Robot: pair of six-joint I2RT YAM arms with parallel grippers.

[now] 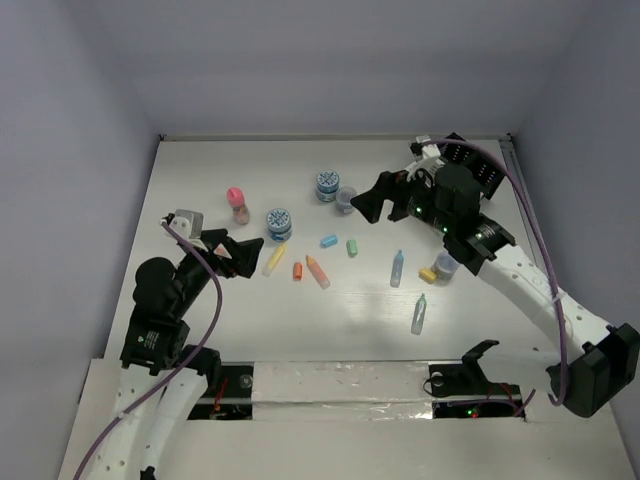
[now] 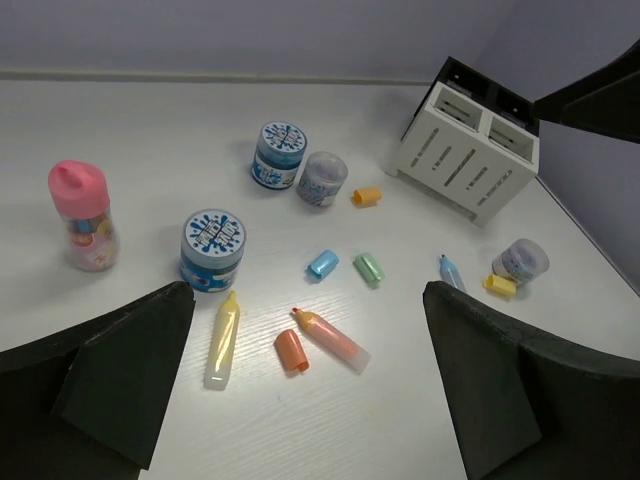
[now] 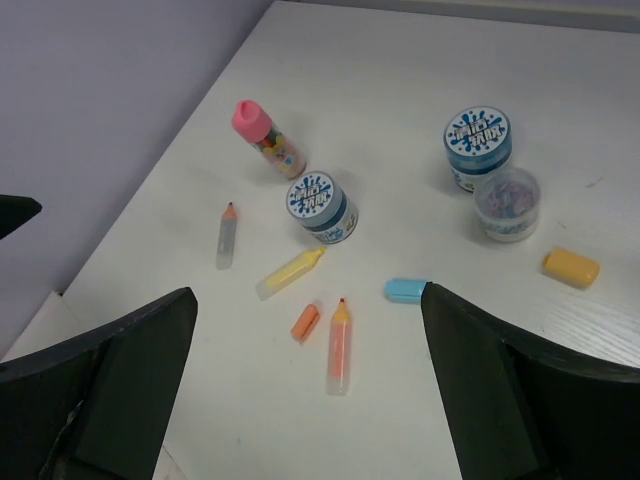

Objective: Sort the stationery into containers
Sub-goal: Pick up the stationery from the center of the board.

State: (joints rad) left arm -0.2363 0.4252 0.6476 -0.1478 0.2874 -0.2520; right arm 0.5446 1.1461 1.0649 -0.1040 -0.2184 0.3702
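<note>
Stationery lies loose on the white table. A yellow stick [image 1: 274, 259], an orange cap [image 1: 297, 270] and an orange stick [image 1: 317, 271] lie just right of my left gripper [image 1: 235, 250]. That gripper is open and empty above the table [image 2: 310, 390]. My right gripper [image 1: 375, 200] is open and empty too [image 3: 310, 390], hovering by a grey cup [image 1: 347, 199] and a blue-patterned pot [image 1: 327, 186]. A second pot [image 1: 279, 223] and a pink-capped bottle [image 1: 238, 204] stand further left. The white slatted box [image 2: 465, 150] with its black tray section [image 2: 480, 85] stands at the back right, largely hidden by the right arm in the top view.
A blue cap [image 1: 329, 240], a green cap [image 1: 352, 247], a blue stick [image 1: 398, 268], a pale stick [image 1: 419, 314], a yellow cap [image 1: 428, 274] and a second grey cup [image 1: 447, 264] lie mid-right. An orange-yellow cap [image 3: 571, 267] lies by the cup. Walls enclose the table.
</note>
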